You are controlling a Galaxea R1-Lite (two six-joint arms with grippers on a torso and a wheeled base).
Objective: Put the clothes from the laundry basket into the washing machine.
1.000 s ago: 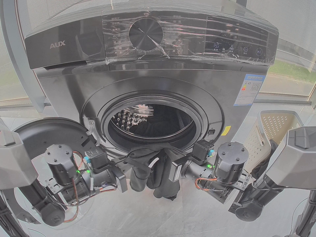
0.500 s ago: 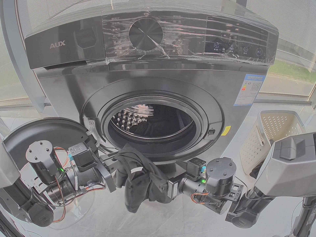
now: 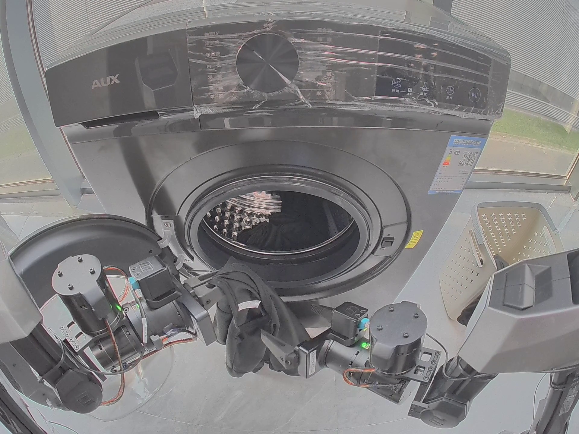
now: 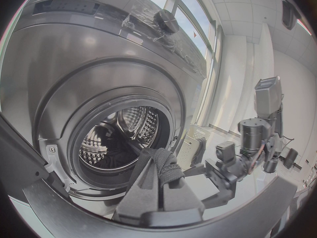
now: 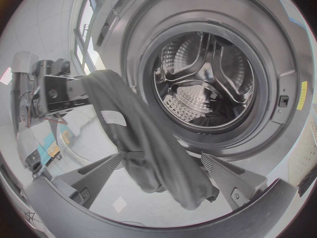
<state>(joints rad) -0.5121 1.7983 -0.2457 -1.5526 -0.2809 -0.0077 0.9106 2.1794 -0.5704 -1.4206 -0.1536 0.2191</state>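
Here, one black cloth (image 3: 247,320) hangs in front of the one open washing machine (image 3: 283,146), just under its round hole. The left wrist view shows the left hand (image 4: 158,174) pinched tight on the cloth's top. The right wrist view shows the right hand (image 5: 160,159) wide open, a finger on each side of the hanging cloth, holding nothing. Some dark clothes (image 5: 214,114) lie in the drum (image 5: 198,83). The head view shows one laundry basket (image 3: 476,254) beside the machine, on the robot's right.
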